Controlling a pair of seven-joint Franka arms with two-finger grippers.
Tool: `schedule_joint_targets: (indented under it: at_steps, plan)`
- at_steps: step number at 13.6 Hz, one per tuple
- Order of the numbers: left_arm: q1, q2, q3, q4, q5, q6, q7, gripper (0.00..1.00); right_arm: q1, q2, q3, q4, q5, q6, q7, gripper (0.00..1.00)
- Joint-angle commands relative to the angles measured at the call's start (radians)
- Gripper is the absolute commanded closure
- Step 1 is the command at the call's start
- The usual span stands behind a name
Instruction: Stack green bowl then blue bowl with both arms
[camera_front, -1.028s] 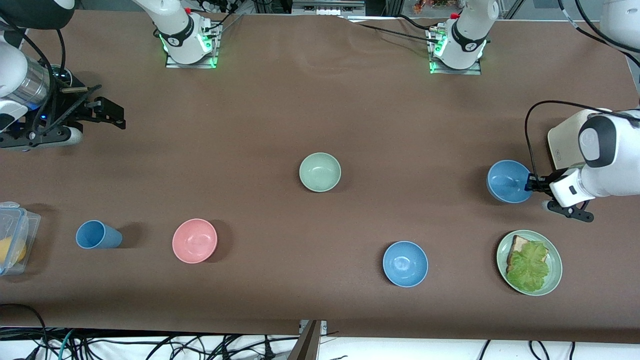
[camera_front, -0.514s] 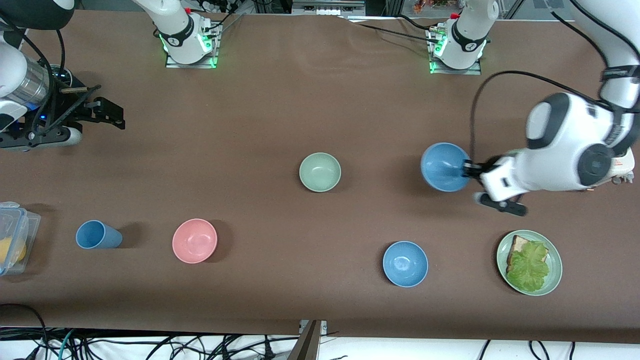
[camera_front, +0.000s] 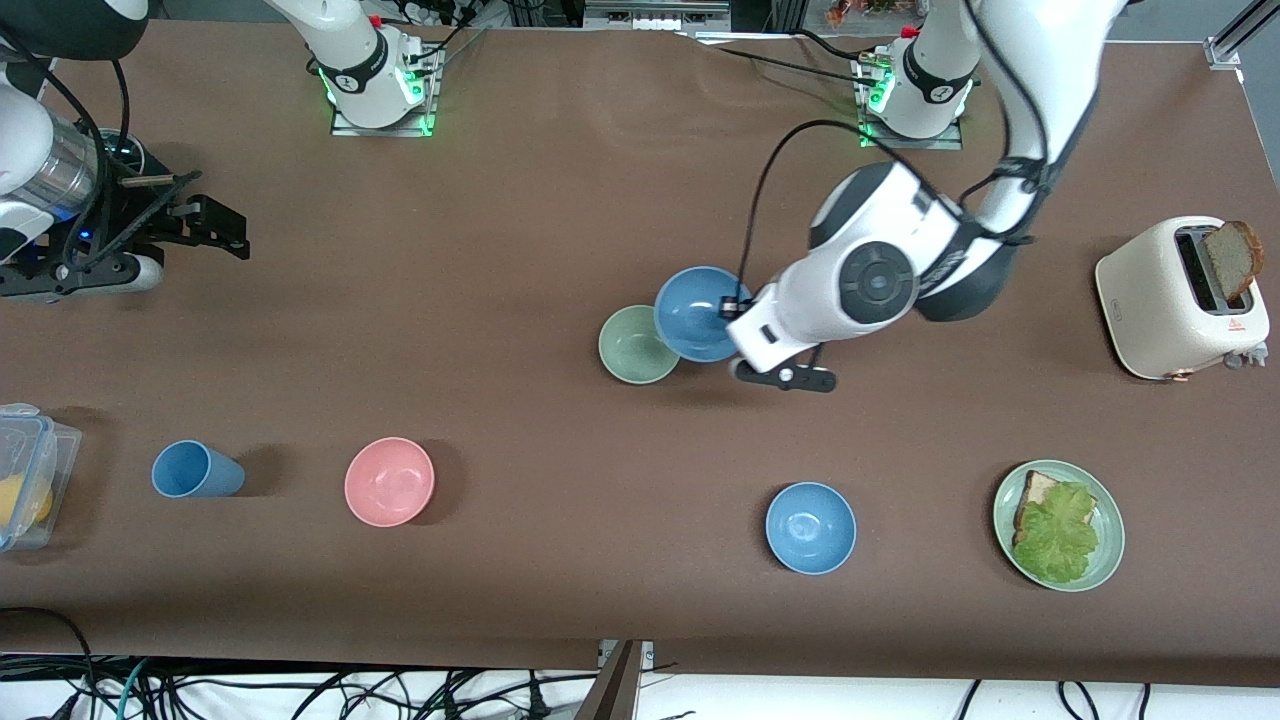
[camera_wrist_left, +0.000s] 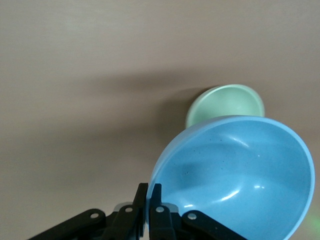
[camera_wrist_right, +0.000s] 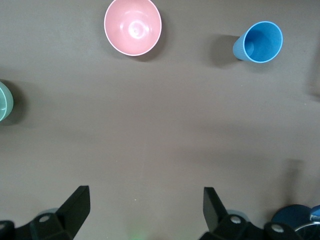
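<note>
The pale green bowl (camera_front: 630, 350) (camera_wrist_left: 227, 100) sits on the table near its middle. A blue bowl (camera_front: 698, 314) (camera_wrist_left: 235, 180) hangs tilted in the air, over the green bowl's rim on the side toward the left arm's end. My left gripper (camera_front: 733, 306) (camera_wrist_left: 149, 187) is shut on that blue bowl's rim, one finger inside and one outside. My right gripper (camera_front: 218, 230) (camera_wrist_right: 145, 192) waits open and empty over the right arm's end of the table. Its wrist view catches only an edge of the green bowl (camera_wrist_right: 4, 101).
A second blue bowl (camera_front: 810, 527) lies nearer the front camera. A pink bowl (camera_front: 389, 481) (camera_wrist_right: 132, 26) and a blue cup (camera_front: 195, 469) (camera_wrist_right: 258, 41) stand toward the right arm's end. A plate with bread and lettuce (camera_front: 1105, 560), a toaster (camera_front: 1150, 300) and a plastic container (camera_front: 25, 475) sit near the table ends.
The left arm has carried the blue bowl from the left arm's end of the table to the green bowl. The right arm has not moved.
</note>
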Motion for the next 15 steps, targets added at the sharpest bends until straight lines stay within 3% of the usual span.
schedule_joint_targets:
  at_steps: [1,6,14,15]
  plan:
    - [-0.085,0.097,0.047,0.108,-0.005,0.035,-0.046,1.0,-0.011,0.009,0.007,0.026,-0.013,-0.015,-0.013,0.0]
    - [-0.263,0.145,0.191,0.104,-0.002,0.094,-0.044,1.0,-0.014,0.009,0.005,0.026,-0.013,-0.015,-0.013,0.0]
    - [-0.302,0.202,0.199,0.101,0.069,0.175,-0.039,1.0,-0.016,0.009,0.0,0.026,-0.013,-0.015,-0.013,0.0]
    - [-0.304,0.202,0.199,0.104,0.069,0.175,-0.044,0.74,-0.016,0.009,0.0,0.026,-0.013,-0.015,-0.013,0.0]
